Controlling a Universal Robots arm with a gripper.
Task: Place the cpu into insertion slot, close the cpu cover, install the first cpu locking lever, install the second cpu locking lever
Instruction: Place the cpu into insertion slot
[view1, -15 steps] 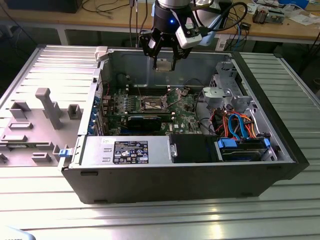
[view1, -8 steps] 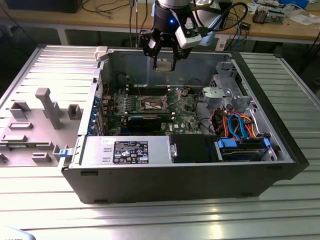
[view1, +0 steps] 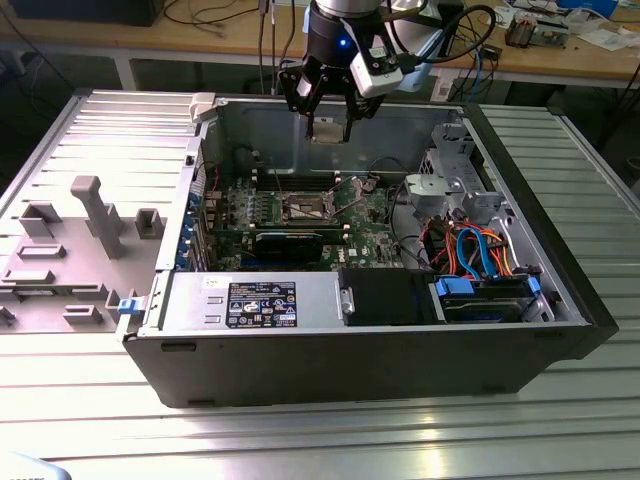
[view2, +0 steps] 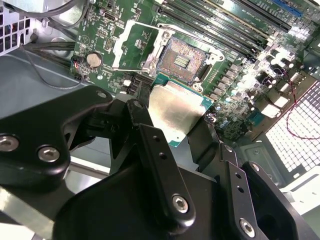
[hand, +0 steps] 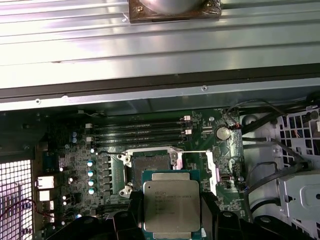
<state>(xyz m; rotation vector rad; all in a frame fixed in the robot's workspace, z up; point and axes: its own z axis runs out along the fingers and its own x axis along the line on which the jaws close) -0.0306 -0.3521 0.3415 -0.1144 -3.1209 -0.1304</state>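
My gripper (view1: 328, 127) hangs above the open computer case, shut on the cpu (view1: 328, 131), a flat square chip with a silvery top. In both wrist views the cpu (view2: 175, 112) (hand: 171, 205) sits between the black fingers (view2: 150, 135), well clear of the board. The insertion slot (view2: 182, 60) (hand: 150, 165) (view1: 308, 208) lies bare below it, dark centre exposed, ringed by the green motherboard (view1: 365, 205). The cpu cover (view2: 132, 47) is swung open beside the slot, and the green board shows through its window.
Long black memory slots (view2: 225, 25) run beside the socket. On the exterior view's right are a drive cage (view1: 450, 190) and blue and orange cables (view1: 470, 250). A black box (view1: 385, 295) sits at the case front. The case walls (view1: 270, 130) enclose the board. Grey fixtures (view1: 95, 215) stand on the exterior view's left.
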